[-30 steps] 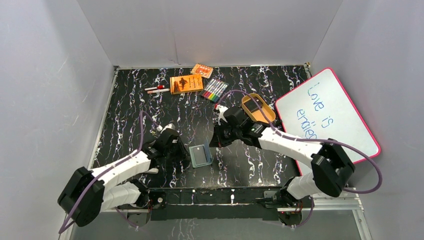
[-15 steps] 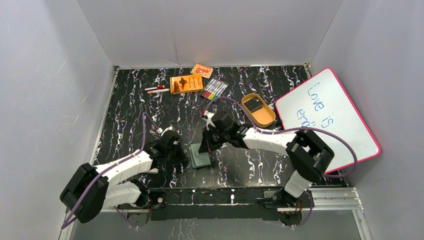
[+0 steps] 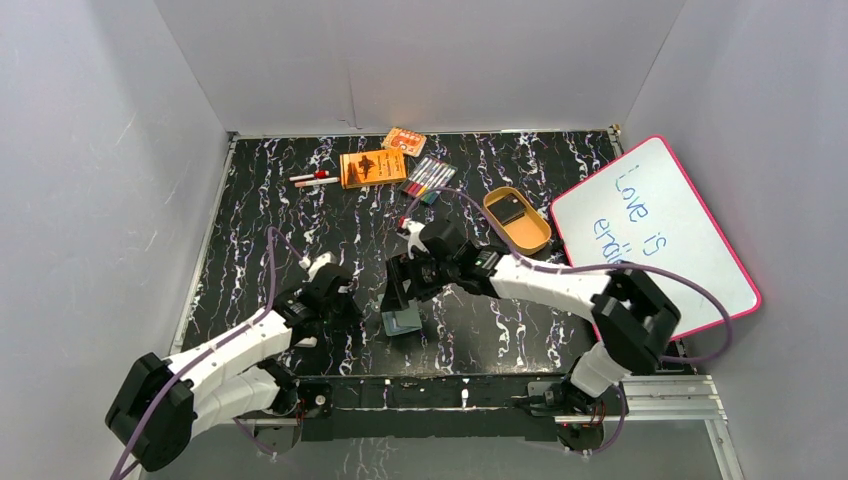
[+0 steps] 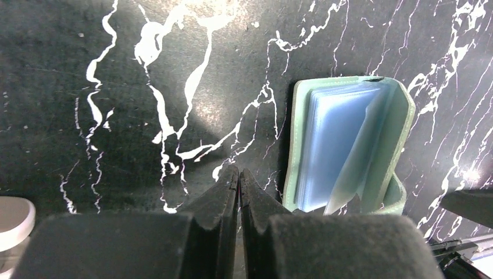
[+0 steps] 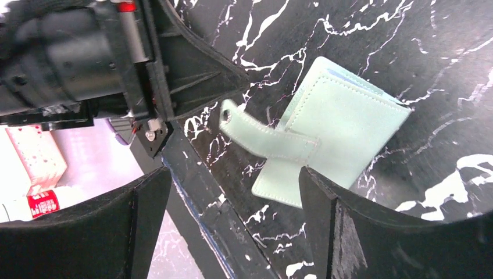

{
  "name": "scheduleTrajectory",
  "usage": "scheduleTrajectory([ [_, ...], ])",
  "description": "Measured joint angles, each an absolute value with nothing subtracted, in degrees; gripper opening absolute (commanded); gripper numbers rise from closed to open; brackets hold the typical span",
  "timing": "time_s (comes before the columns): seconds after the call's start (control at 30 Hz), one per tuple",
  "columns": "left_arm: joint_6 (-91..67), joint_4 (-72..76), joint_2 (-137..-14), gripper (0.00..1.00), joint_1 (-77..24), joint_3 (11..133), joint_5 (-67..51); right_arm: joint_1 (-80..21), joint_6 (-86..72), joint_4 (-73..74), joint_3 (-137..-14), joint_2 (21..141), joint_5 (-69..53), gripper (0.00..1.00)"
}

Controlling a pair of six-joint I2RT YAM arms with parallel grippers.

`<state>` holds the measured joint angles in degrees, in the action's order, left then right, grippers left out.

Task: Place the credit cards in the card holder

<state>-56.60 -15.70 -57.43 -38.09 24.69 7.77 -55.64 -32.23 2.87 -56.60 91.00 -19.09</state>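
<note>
The sage-green card holder (image 3: 403, 321) lies near the table's front edge, partly folded, with pale blue sleeves (image 4: 337, 139) fanned out inside. Its snap tab (image 5: 261, 139) sticks out over the green cover (image 5: 343, 125). My left gripper (image 4: 238, 174) is shut on nothing, just left of the holder and apart from it. My right gripper (image 5: 234, 180) hangs open over the holder's tab end, holding nothing. One dark credit card (image 3: 510, 211) lies in the tan tray. No dark card shows among the sleeves.
A tan oval tray (image 3: 533, 232) sits right of centre beside a tilted whiteboard (image 3: 660, 225). At the back lie two orange boxes (image 3: 372, 167), a pack of markers (image 3: 425, 178) and pens (image 3: 315, 179). The table's front rail (image 5: 203, 192) runs close to the holder.
My right gripper moved from the holder's right side a little left over it and opened. The left gripper closed and drew back to the left. The holder went from lying open to partly folded.
</note>
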Motion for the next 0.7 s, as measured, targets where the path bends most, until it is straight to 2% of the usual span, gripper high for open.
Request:
scheduleTrajectory([
  [0.07,-56.6,-16.9,-56.4,0.05,-38.1,24.9,8.4,-55.5,-31.7,4.9,-56.6,87.4,-17.6,0.87],
  [0.13,-56.5,-18.2,-55.3,0.05,-38.1,25.5,9.2,-55.3,-31.3,6.0,-56.2,83.2,-16.0,0.81],
  [0.23,-56.3,-19.9,-53.5,0.05,-38.1,26.8,10.4,-54.1,-31.4,5.4,-53.2,77.3,-13.5,0.58],
  [0.3,-56.1,-20.9,-52.1,0.06,-38.1,28.0,11.2,-53.2,-31.7,5.7,-50.5,75.0,-11.6,0.49],
  [0.4,-55.4,-22.1,-49.7,0.08,-38.1,30.0,12.3,-52.4,-31.9,6.9,-49.1,77.1,-9.8,0.41],
  [0.7,-54.2,-23.0,-50.2,0.07,-38.1,32.7,13.5,-54.9,-31.4,5.6,-49.9,88.8,-9.8,0.32],
])
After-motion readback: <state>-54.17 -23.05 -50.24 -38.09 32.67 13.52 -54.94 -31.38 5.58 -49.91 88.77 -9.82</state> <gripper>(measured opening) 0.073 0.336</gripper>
